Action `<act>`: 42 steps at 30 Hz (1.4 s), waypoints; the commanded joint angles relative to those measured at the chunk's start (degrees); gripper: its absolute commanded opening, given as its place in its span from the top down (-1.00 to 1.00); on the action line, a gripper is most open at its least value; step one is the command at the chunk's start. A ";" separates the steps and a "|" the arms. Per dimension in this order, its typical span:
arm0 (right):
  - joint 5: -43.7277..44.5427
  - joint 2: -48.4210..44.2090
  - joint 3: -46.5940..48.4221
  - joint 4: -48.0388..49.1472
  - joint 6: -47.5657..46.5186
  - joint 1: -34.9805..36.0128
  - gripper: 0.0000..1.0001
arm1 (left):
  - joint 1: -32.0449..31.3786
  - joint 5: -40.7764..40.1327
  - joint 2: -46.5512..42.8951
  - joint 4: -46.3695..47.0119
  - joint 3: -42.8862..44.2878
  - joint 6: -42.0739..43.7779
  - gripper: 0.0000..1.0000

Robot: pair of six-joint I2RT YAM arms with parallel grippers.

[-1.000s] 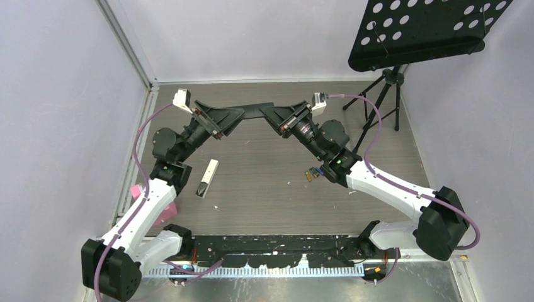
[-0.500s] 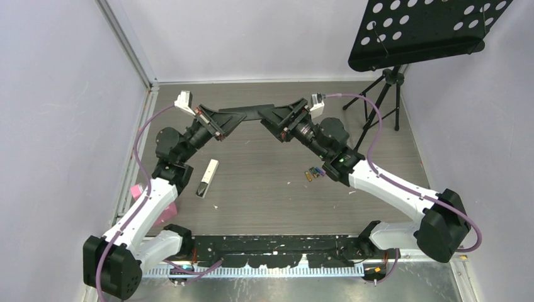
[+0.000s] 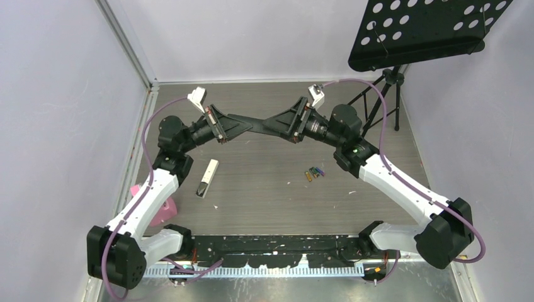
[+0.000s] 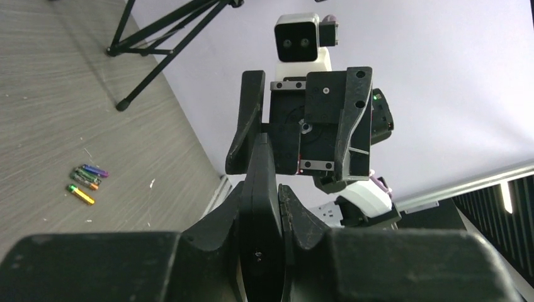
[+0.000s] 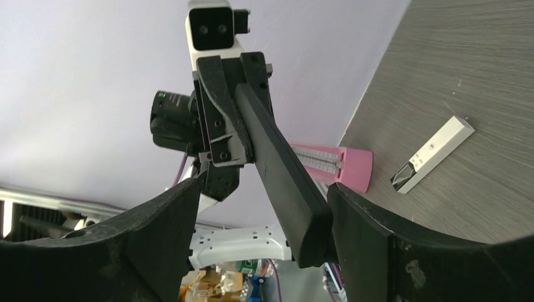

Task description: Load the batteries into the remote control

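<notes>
Grey tabletop [image 3: 264, 201], batteries [image 3: 315, 172] in open middle, left gripper [image 4: 262, 189] clamping remote [image 5: 277, 170]

**Lighting and image quality.** Even, diffuse light fell from above on the table [image 3: 264, 189], bright and without glare. The tripod [image 3: 371, 107] cast only faint, soft-edged shadows. The overhead view was sharp throughout, though straight edges leaned slightly near its left border. In the wrist views the left gripper [image 4: 261, 187] and right gripper [image 5: 261, 192] appeared as defocused, underexposed black masses. The black remote control [image 5: 283, 170] showed little surface detail. The batteries [image 4: 85, 179] were small yet distinct in colour. A narrow strip [image 4: 504, 196] at the left wrist view's right edge was clipped to white.
</notes>
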 commanded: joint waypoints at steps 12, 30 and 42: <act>-7.17 5.98 -1.67 16.94 6.15 1.11 0.05 | 1.00 10.02 0.21 1.05 4.72 -2.30 1.00; -17.19 5.14 -8.67 31.88 7.74 -2.68 0.61 | 5.00 7.12 1.94 17.55 2.64 -23.73 1.00; -9.35 3.97 -4.56 14.44 0.29 -3.31 0.22 | 5.66 6.24 2.89 16.80 1.63 -20.85 1.00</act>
